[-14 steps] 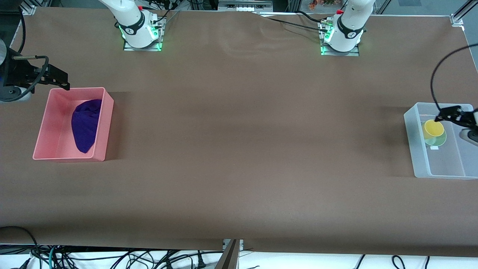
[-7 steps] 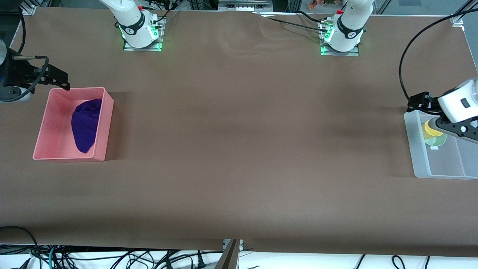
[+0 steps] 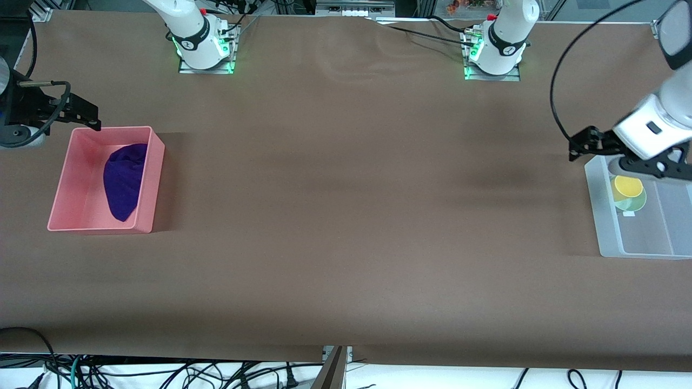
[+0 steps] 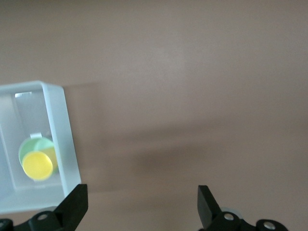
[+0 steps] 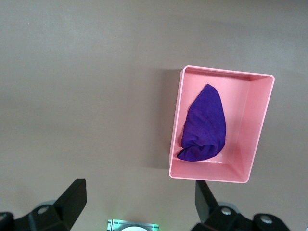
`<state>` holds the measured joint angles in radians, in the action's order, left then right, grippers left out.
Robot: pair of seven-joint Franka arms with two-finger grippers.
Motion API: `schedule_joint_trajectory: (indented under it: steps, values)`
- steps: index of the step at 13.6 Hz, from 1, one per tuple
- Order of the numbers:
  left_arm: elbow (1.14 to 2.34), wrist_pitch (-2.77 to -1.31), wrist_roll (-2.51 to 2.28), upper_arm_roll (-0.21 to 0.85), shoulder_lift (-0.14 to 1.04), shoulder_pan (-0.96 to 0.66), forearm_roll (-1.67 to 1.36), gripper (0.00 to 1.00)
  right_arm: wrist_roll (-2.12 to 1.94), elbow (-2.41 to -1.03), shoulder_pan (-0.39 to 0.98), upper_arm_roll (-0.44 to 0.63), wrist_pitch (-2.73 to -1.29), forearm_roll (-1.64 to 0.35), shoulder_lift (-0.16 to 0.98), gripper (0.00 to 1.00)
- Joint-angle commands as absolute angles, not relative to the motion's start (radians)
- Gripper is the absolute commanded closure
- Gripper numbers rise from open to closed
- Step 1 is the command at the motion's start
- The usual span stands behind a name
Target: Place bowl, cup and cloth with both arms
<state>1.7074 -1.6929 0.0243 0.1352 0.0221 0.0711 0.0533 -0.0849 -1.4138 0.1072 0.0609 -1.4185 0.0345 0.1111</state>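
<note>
The yellow cup [image 3: 627,186] stands in the mint-green bowl [image 3: 636,203], inside a clear bin [image 3: 606,227] at the left arm's end of the table. The left wrist view also shows the cup [image 4: 37,165], bowl [image 4: 39,144] and bin [image 4: 63,139]. My left gripper [image 3: 655,168] is open and empty, raised over the bin's edge [image 4: 143,192]. The purple cloth [image 3: 125,178] lies in a pink bin [image 3: 153,178] at the right arm's end, seen also in the right wrist view [image 5: 204,125]. My right gripper [image 3: 19,116] waits open and empty, raised beside the pink bin [image 5: 139,187].
The arm bases [image 3: 203,46] [image 3: 494,51] stand along the table edge farthest from the front camera. The brown table top [image 3: 346,205] lies bare between the two bins. Cables hang below the nearest edge [image 3: 216,375].
My left gripper has risen out of the clear bin and swung toward the table's middle, leaving the cup and bowl there. The right arm has not moved.
</note>
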Motion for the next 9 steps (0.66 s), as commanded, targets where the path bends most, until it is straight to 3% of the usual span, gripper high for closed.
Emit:
schedule_joint_trajectory:
  steps: [1,9]
  values:
    - [1.801,-1.732,-0.043,0.095,-0.057,0.014,0.029,0.00,-0.075,-1.396,0.104,0.054,-1.414,0.049,0.117,0.00]
    - [1.798,-1.727,-0.040,0.063,-0.055,0.002,-0.031,0.00,-0.077,-1.394,0.103,0.057,-1.416,0.049,0.117,0.00]
